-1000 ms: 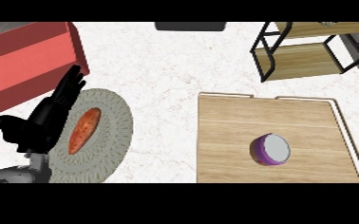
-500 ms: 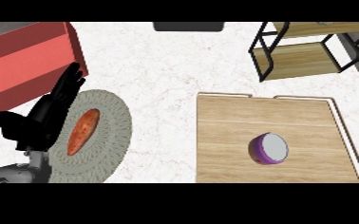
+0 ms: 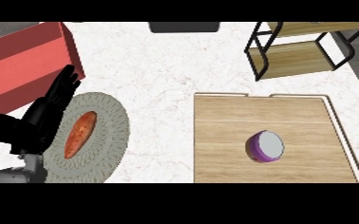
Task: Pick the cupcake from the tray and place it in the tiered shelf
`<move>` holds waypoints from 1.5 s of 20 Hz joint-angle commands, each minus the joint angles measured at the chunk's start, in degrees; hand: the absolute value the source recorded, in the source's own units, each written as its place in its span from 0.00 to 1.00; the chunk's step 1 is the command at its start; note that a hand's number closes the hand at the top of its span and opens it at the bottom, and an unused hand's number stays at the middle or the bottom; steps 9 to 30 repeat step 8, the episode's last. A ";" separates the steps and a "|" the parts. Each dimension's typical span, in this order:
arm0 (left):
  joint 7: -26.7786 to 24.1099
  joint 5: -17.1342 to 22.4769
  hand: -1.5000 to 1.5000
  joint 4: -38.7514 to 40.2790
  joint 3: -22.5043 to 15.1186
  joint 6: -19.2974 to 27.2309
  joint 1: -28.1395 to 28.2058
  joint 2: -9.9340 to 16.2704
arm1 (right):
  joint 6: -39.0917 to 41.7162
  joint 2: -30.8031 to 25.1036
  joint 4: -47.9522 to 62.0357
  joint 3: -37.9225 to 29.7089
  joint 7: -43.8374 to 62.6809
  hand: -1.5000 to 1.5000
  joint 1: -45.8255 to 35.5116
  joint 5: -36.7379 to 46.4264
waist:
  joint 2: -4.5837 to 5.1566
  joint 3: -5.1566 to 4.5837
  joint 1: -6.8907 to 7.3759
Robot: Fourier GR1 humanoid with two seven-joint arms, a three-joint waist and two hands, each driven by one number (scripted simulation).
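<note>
At lower right of the frame, the cupcake (image 3: 265,146) sits on the wooden tray (image 3: 224,123) — untouched, with no hand anywhere near it.

Purple-wrapped with a pale top, the cupcake lies a little right of the tray's middle, while the tiered shelf (image 3: 294,57) stands in the upper right, well apart from it, its black frame holding light wooden boards. Over at the left edge the left hand (image 3: 42,118) rests with fingers straight and held close together, pointing up toward a red box (image 3: 35,61) in the upper left — it holds nothing. Just beside that hand lies a round grey plate (image 3: 105,137) with an orange-red piece of food (image 3: 80,134) on it. A dark object (image 3: 184,26) shows at top centre on the white marbled counter (image 3: 168,71).
</note>
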 commanded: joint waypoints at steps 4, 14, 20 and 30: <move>-1.25 -0.96 0.50 -1.17 0.17 -0.08 1.99 -0.12 | 9.70 -10.82 -0.98 -12.03 4.24 0.00 2.85 -10.88 | 0.01 0.02 -0.41; -0.73 -1.13 0.50 -0.87 -0.51 0.24 1.33 -1.57 | 16.38 -17.25 -2.15 -17.69 -0.29 0.00 9.21 -16.65 | 0.14 0.05 -0.59; -0.73 -1.13 0.50 -0.87 -0.51 0.24 1.33 -1.57 | 16.38 -17.25 -2.15 -17.69 -0.29 0.00 9.21 -16.65 | 0.14 0.05 -0.59; -0.73 -1.13 0.50 -0.87 -0.51 0.24 1.33 -1.57 | 16.38 -17.25 -2.15 -17.69 -0.29 0.00 9.21 -16.65 | 0.14 0.05 -0.59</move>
